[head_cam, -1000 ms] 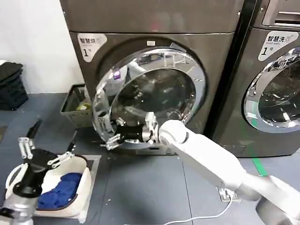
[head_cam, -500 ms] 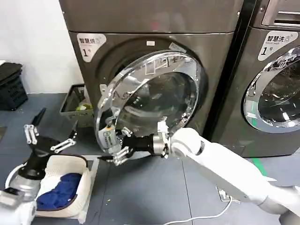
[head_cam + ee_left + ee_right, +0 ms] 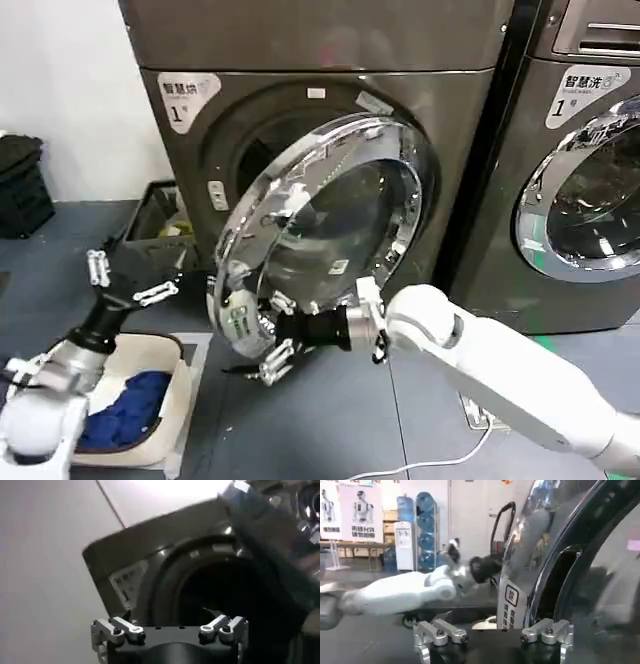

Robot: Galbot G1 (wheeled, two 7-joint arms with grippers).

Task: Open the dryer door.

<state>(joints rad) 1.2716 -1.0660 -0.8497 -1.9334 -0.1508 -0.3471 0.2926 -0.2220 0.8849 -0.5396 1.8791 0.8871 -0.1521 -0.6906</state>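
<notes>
Head view showed the right gripper (image 3: 268, 352) with its fingers spread apart, one above and one below the lower left rim of the dryer door (image 3: 330, 235), hooked around the chrome ring rather than clamped tight on it. From there the white right arm ran back to the lower right of the scene. The door itself stood partly swung out from the dryer (image 3: 300, 120), its left edge lifted clear of the dark drum opening, its right side seemingly hinged against the front panel. The left gripper (image 3: 128, 282) hung spread and unloaded to the left, above a laundry basket (image 3: 170, 385) holding blue cloth, touching nothing. By this look the latch was already released and the door about half open; what remained was swinging it wider and letting go.
</notes>
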